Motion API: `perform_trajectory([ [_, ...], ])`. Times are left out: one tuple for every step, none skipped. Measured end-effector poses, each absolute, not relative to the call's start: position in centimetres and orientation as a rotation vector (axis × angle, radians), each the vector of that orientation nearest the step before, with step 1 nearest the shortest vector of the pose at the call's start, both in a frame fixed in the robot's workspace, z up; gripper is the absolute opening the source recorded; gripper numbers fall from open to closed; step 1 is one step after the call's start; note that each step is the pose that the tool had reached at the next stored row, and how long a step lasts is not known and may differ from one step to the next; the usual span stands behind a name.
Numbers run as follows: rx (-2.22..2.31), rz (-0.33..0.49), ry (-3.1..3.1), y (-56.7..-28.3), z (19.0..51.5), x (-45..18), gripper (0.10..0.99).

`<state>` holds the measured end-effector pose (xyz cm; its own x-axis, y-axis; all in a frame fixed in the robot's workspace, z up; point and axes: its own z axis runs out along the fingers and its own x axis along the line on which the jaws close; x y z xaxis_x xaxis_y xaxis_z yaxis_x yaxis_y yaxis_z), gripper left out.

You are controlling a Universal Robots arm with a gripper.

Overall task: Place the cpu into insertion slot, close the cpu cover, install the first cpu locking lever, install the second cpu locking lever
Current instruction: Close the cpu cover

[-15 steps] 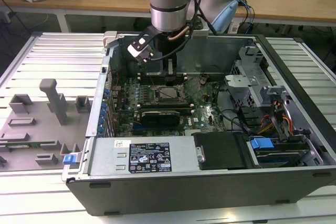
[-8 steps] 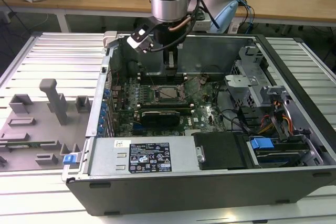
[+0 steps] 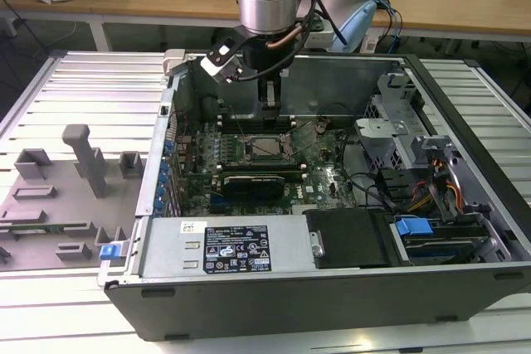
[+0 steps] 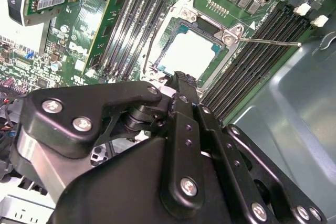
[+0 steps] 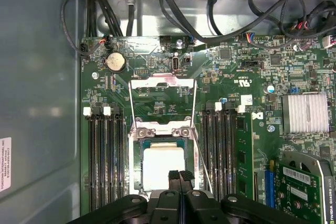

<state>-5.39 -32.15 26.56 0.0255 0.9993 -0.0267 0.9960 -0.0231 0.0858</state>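
The cpu [image 5: 160,163] lies flat in the insertion slot [image 4: 205,24], its pale silver top showing. The cpu cover [image 5: 163,129] lies down around it, a silver metal frame with the chip visible through its window. One thin locking lever [image 4: 273,41] sticks out sideways over the memory slots, and another lever [image 4: 148,45] curves along the opposite side. My gripper [image 5: 179,174] is shut with nothing between its fingers, its tips just above the socket's edge. In the exterior view the gripper [image 3: 267,113] hangs right over the cpu [image 3: 267,148].
Black memory slots [image 5: 107,166] flank the socket on both sides. A graphics card [image 5: 304,192] and a finned heatsink [image 5: 307,111] sit beyond them. Cables [image 5: 210,19] run along the case end. The case wall [image 5: 37,103] is close. Grey fixtures [image 3: 83,155] stand outside.
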Motion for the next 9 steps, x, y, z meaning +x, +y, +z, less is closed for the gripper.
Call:
perform_trajectory([
  [2.190,0.063,2.138,-32.15,26.56,-5.39,0.106],
  [2.190,0.063,2.138,-32.15,26.56,-5.39,0.106],
  [2.190,0.063,2.138,-32.15,26.56,-5.39,0.106],
  [2.190,0.063,2.138,-32.15,26.56,-5.39,0.106],
  [2.190,0.062,2.138,-32.15,26.56,-5.39,0.106],
  [2.190,0.062,2.138,-32.15,26.56,-5.39,0.106],
  [2.190,0.063,2.138,-32.15,26.56,-5.39,0.106],
  [2.190,0.063,2.138,-32.15,26.56,-5.39,0.106],
  [2.190,0.062,2.138,-32.15,26.56,-5.39,0.106],
])
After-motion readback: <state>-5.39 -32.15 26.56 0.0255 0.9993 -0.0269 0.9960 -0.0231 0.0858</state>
